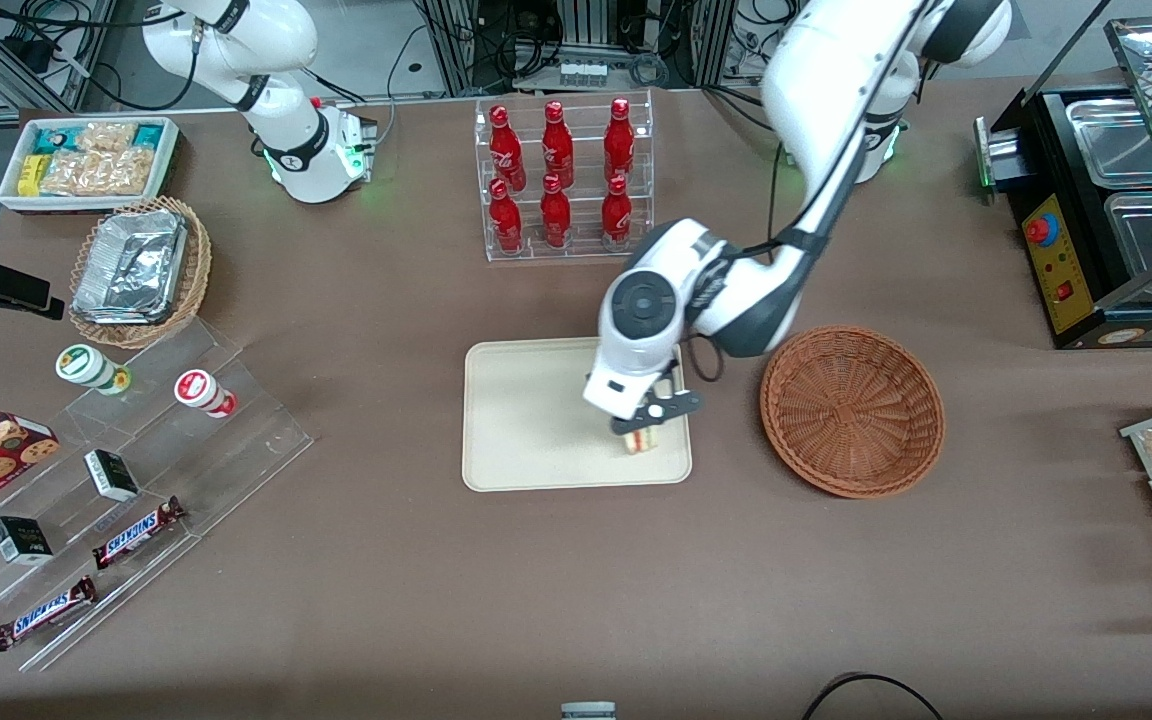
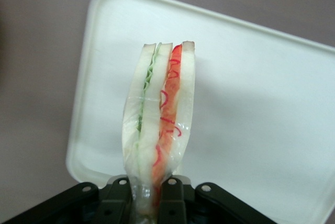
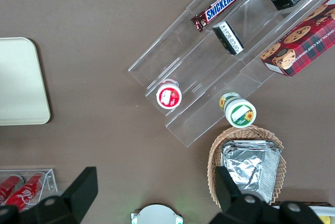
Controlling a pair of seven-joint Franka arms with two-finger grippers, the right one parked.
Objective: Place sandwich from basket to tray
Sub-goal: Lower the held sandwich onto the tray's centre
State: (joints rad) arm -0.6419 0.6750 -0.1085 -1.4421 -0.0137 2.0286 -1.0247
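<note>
Over the tray (image 1: pixel 536 420), at its corner nearest the basket (image 1: pixel 851 410) and the front camera, the left arm's end effector (image 1: pixel 648 428) is gripping the sandwich (image 1: pixel 642 440), its two fingers pressed against the wedge's bread faces. In the left wrist view the black fingers (image 2: pixel 118 200) are clamping the wrapped sandwich (image 2: pixel 159 124) at its base, and the cut edge is facing the camera, showing green filling on one side and red and pink on the other, with the cream tray (image 2: pixel 251 103) lying beneath it. Whether the sandwich is touching the tray surface cannot be told. The reddish-brown basket is sitting empty on the brown tabletop (image 1: pixel 576 580) just beside the tray, toward the working arm's end. A clear rack of red bottles (image 1: pixel 561 180) is standing farther from the front camera than the tray. Toward the parked arm's end, a tan wicker basket holding foil trays (image 1: pixel 136 270) is resting near clear acrylic steps (image 1: pixel 116 500) carrying snack bars and small boxes.
</note>
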